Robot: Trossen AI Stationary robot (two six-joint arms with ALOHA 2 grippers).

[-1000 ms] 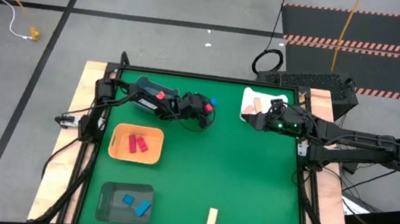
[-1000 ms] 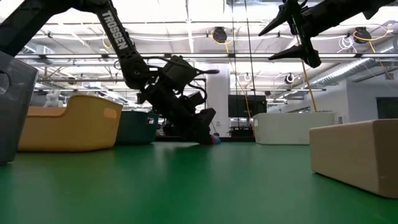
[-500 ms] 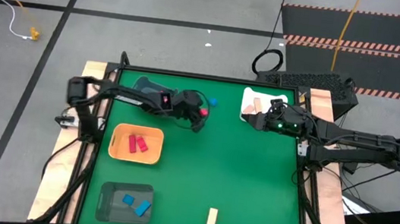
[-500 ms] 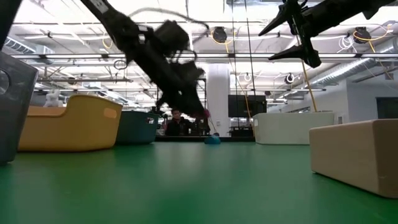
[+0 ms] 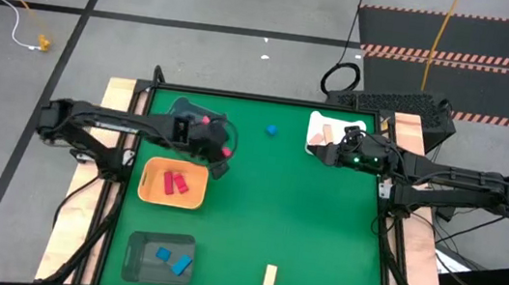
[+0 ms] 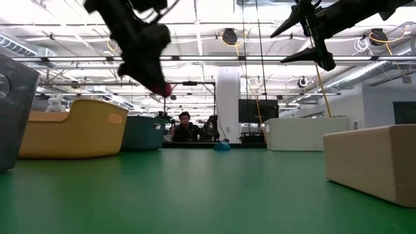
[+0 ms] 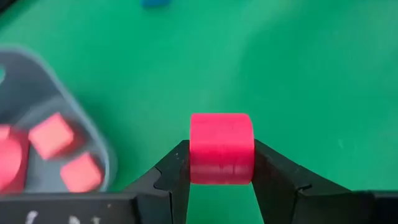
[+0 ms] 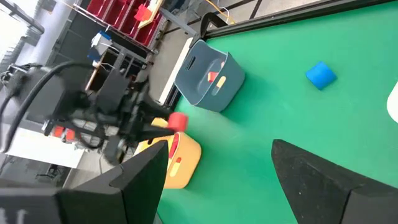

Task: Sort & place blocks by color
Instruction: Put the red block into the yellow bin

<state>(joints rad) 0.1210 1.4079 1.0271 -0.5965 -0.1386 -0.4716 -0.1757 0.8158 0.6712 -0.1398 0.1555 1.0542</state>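
My left gripper (image 5: 225,155) hangs above the table beside the far right corner of the orange tray (image 5: 147,188), shut on a red block (image 7: 221,148). That block also shows in the low view (image 6: 167,90) and the right wrist view (image 8: 178,121). Two red blocks lie in the orange tray. A blue block (image 5: 272,130) lies on the mat at the far middle, and a tan block (image 5: 269,276) near the front edge. My right gripper (image 5: 316,153) waits open in the air beside the white tray (image 5: 315,121). My left gripper pinches the red block by two opposite sides (image 7: 194,155) between its two fingers (image 7: 174,171). The fingers slant down from the table's left. The block is lifted clear of the mat and juts out past the fingertips.
A grey tray (image 5: 135,256) at the near left holds blue blocks. The white tray at the far right holds tan blocks. Another grey tray (image 7: 93,134) with red blocks (image 7: 53,134) stands at the far left, behind my left arm. A person (image 6: 185,127) sits beyond the table.
My left gripper has risen from the mat near the blue block and gone toward the table's left and near edges, up to the orange tray. It stays shut on the red block, which is now lifted clear. The blue block has stayed in place.
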